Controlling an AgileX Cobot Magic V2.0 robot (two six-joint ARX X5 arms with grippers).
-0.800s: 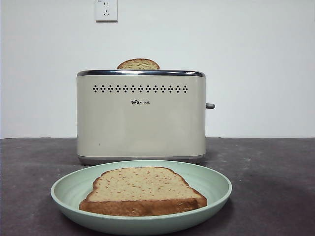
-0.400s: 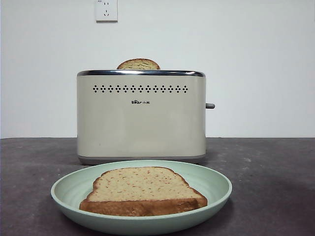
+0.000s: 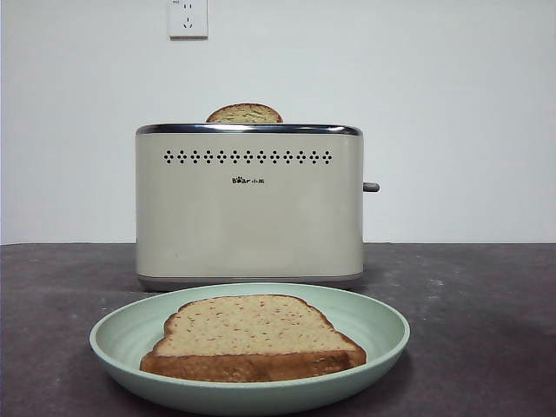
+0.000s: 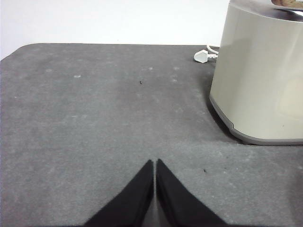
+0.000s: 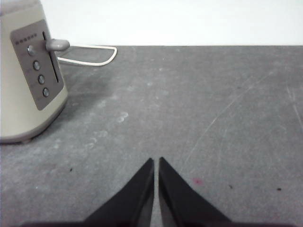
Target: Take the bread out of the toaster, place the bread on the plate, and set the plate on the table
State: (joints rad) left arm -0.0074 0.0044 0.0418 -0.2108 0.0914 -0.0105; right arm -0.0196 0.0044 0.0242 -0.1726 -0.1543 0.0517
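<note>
The bread [image 3: 254,337] lies flat on the mint-green plate [image 3: 382,326], which rests on the table [image 3: 486,313] in front of the toaster [image 3: 249,204]. A second slice [image 3: 244,114] shows only its domed top above the toaster's slot. My left gripper [image 4: 155,163] is shut and empty, low over the bare table beside the toaster's end [image 4: 260,80]. My right gripper [image 5: 156,161] is shut and empty, over the table beside the toaster's lever end [image 5: 28,80]. Neither gripper shows in the front view.
A white plug [image 4: 202,56] lies on the table behind the toaster, and its cord [image 5: 92,56] loops past the grey lever [image 5: 57,45]. A wall socket [image 3: 188,18] sits above. The table's far edge meets a white wall.
</note>
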